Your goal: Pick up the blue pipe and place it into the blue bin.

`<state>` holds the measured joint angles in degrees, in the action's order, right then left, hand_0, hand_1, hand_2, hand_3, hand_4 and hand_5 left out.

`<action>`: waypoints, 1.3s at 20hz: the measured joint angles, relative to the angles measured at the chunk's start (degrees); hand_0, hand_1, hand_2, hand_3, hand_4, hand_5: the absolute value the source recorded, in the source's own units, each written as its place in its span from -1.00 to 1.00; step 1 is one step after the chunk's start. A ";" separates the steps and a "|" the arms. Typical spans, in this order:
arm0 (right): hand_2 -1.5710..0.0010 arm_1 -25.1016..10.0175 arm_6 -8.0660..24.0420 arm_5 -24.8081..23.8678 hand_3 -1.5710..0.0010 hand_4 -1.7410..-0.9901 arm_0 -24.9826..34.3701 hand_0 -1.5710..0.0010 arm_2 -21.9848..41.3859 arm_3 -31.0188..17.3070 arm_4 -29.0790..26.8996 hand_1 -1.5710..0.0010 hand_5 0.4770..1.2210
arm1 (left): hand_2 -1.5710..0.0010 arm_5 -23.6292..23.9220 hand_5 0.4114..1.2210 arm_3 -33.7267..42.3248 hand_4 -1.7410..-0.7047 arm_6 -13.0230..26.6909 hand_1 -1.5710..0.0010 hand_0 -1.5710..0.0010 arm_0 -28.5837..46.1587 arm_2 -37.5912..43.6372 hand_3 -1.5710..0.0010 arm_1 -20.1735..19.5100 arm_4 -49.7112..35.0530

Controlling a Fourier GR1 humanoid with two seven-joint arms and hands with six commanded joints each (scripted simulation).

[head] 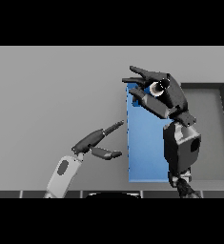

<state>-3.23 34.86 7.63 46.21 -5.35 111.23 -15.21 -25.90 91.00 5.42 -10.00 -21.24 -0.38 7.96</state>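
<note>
Right robot hand (158, 90) above far end of blue bin (144, 152), fingers curled around blue pipe (158, 87); only pipe's pale round end shows between fingers. Left robot hand (96, 143) over grey table (46, 95), just left of bin, fingers straight, holding nothing. Dark tray (208, 133) right of bin.

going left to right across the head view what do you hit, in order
Robot's left hand, dark with straight fingers → flat blue bin → robot's right hand, raised over the bin's far end and curled round a small pale pipe end → dark grey tray at the right edge.
</note>
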 measured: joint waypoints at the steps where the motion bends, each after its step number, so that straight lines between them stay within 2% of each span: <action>1: -1.00 -1.36 0.06 -0.38 -1.00 -0.35 -0.24 -1.00 -1.78 -0.66 0.94 -1.00 1.00 | 1.00 -0.16 -0.86 0.78 0.53 -0.44 1.00 1.00 0.70 0.06 1.00 -0.27 -0.46; 3: -1.00 -3.24 0.07 -0.86 -1.00 -0.35 -1.97 -1.00 -3.55 -2.20 3.59 -1.00 1.00 | 1.00 -0.15 -0.85 1.02 0.52 1.48 1.00 1.00 0.70 0.04 1.00 -0.03 -0.70; 7: -1.00 -5.86 0.07 -1.94 -1.00 -0.36 -9.33 -1.00 -5.23 -3.02 4.97 -1.00 1.00 | 1.00 0.08 -0.86 -0.11 0.54 1.43 1.00 1.00 -0.58 0.93 1.00 -0.24 -0.72; 8: -1.00 -6.70 0.07 -2.32 -1.00 -0.36 -11.07 -1.00 -5.18 -3.59 5.29 -1.00 1.00 | 1.00 -0.06 -0.87 0.22 0.54 0.09 1.00 1.00 0.08 1.05 1.00 -0.82 -0.79; 12: -1.00 -9.62 0.07 -5.99 -1.00 -0.36 -20.22 -1.00 -2.69 -5.21 5.46 -1.00 1.00 | 1.00 0.58 -0.88 -0.07 0.56 -0.29 1.00 1.00 0.34 0.42 1.00 -0.50 0.27; 13: -1.00 -10.43 0.07 -7.15 -1.00 -0.36 -22.60 -1.00 -1.54 -5.27 5.51 -1.00 1.00 | 1.00 0.40 -0.88 0.73 0.56 -1.55 1.00 1.00 1.03 0.11 1.00 -0.73 0.16; 18: -1.00 -15.44 0.08 -17.87 -1.00 -0.36 -32.09 -1.00 6.04 -7.25 3.71 -1.00 1.00 | 1.00 1.68 -0.87 0.14 0.57 -1.53 1.00 1.00 0.29 0.17 1.00 -0.47 1.37; 20: -1.00 -19.34 0.07 -22.92 -1.00 -0.35 -34.53 -1.00 9.13 -7.81 0.85 -1.00 1.00 | 1.00 1.57 -0.86 0.70 0.57 -2.30 1.00 1.00 0.73 0.20 1.00 -1.06 1.39; 22: -1.00 -21.81 0.08 -27.51 -1.00 -0.35 -36.03 -1.00 13.52 -8.79 -3.45 -1.00 1.00 | 1.00 1.69 -0.84 0.24 0.58 -1.65 1.00 1.00 -0.26 0.29 1.00 -1.11 1.79; 23: -1.00 -23.59 0.07 -29.43 -0.60 -0.48 -36.38 -1.00 15.49 -8.97 -5.55 -1.00 1.00 | 1.00 1.80 -0.84 0.37 0.58 -1.71 1.00 1.00 -0.25 0.52 1.00 -1.18 1.63; 24: -1.00 -26.40 0.06 -31.82 -0.28 -0.58 -37.05 -1.00 17.77 -8.82 -8.19 -1.00 1.00 | 1.00 1.72 -0.83 0.23 0.58 -2.00 1.00 1.00 0.03 0.29 1.00 -1.16 1.75; 25: -1.00 -27.38 0.06 -33.93 -0.02 -0.67 -37.46 -1.00 20.38 -9.35 -10.38 -1.00 1.00 | 1.00 1.68 -0.83 0.17 0.58 -2.53 1.00 1.00 0.12 0.60 1.00 -1.61 1.70; 26: -1.00 -29.82 0.02 -35.87 0.18 -0.73 -36.93 -1.00 21.62 -9.84 -13.36 -1.00 1.00 | 1.00 1.77 -0.82 -0.03 0.58 -2.56 1.00 1.00 -0.12 0.84 1.00 -1.68 1.69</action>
<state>-33.05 34.88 -28.24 9.28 16.26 101.40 -28.57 -24.13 90.97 2.85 -10.12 -20.39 -2.06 9.65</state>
